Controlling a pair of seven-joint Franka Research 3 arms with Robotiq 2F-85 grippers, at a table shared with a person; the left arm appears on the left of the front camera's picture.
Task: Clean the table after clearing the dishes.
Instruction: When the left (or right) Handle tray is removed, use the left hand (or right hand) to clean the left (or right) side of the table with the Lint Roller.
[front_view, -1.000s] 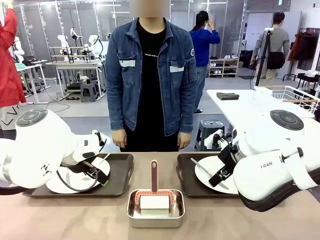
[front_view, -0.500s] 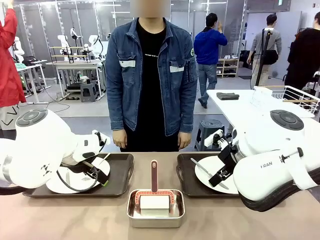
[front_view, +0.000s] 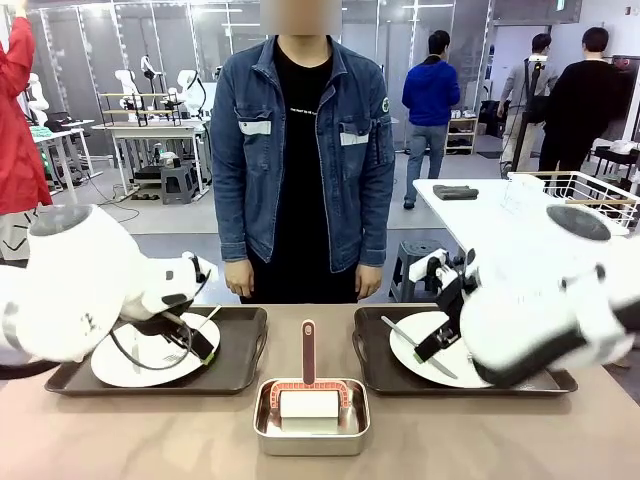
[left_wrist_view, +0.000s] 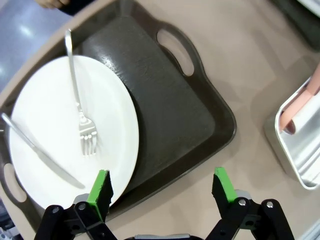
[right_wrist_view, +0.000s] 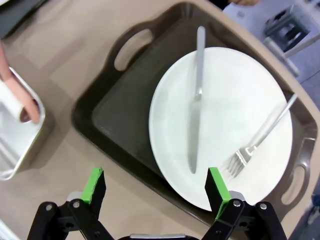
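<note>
Both tools have their fingers wide apart and hold nothing. My left tool (left_wrist_view: 161, 184) hangs above the near long rim of the left tray (left_wrist_view: 172, 115). One side of it is over the edge of the left plate (left_wrist_view: 65, 140), the other over bare surface (left_wrist_view: 260, 60) just outside the rim. My right tool (right_wrist_view: 155, 184) mirrors that over the right tray (right_wrist_view: 117, 117), with the right plate (right_wrist_view: 230, 105) ahead of it, knife (right_wrist_view: 196, 100) and fork (right_wrist_view: 260, 135) lying on top.

What matters next is how each tray lies. Their long axes run left to right across the surface, with a handle slot at each short end, so the handles sit off to either side of each tool, not under it. Each arm is nearer its own tray. The steel pan (front_view: 311, 425) stands between the two trays, closer to me.

I judge that the dishes aren't cleared yet. Lifting a tray would mean pinching the rim directly below, or shifting along the long axis to a handle.
</note>
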